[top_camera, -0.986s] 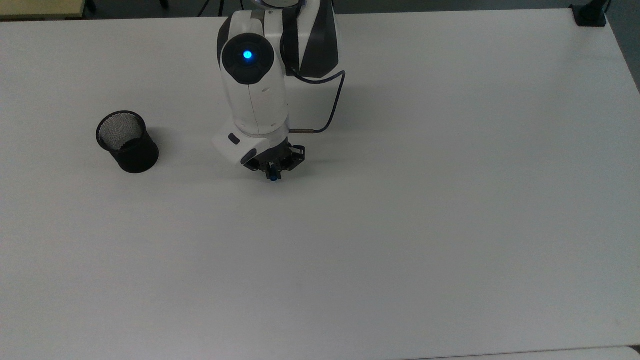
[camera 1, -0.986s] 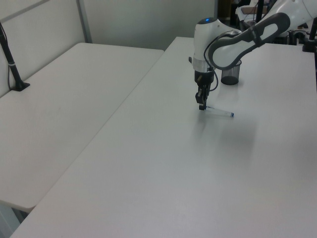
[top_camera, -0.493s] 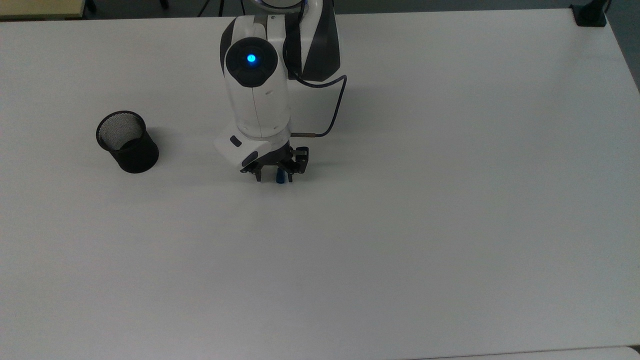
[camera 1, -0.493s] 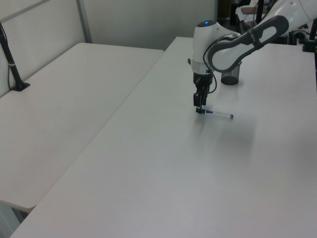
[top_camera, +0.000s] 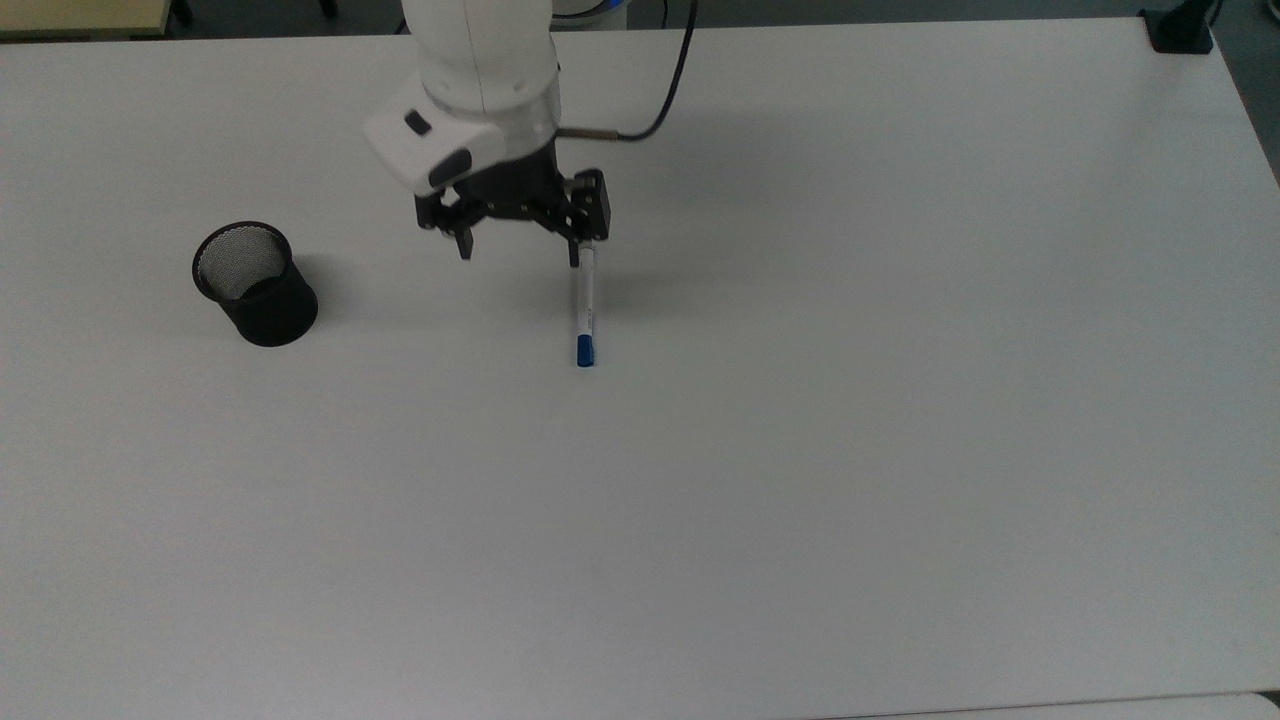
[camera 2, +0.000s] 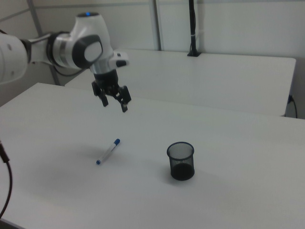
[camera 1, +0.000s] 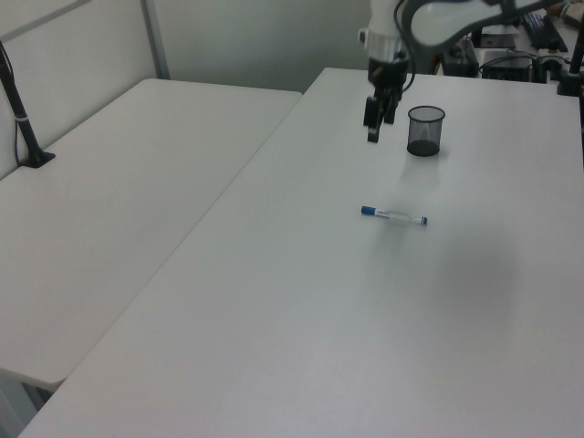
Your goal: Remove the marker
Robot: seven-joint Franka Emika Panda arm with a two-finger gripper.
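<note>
The marker lies flat on the white table, its blue cap pointing toward the top view's bottom. It also shows lying loose in the left view and the right view. My gripper hangs open and empty well above the table, over the marker's uncapped end. Its height above the table shows in the left view and the right view. The black mesh cup stands upright and empty to the top view's left, apart from the marker; it also appears in the left view and the right view.
A black clamp sits on the table's corner at the top view's upper right. A second white table adjoins on the left view's left, with a black post on it. A dark cable trails from my wrist.
My gripper opened and let go of the marker, which now lies flat on the table. The arm then rose and drew back toward the top view's upper edge.
</note>
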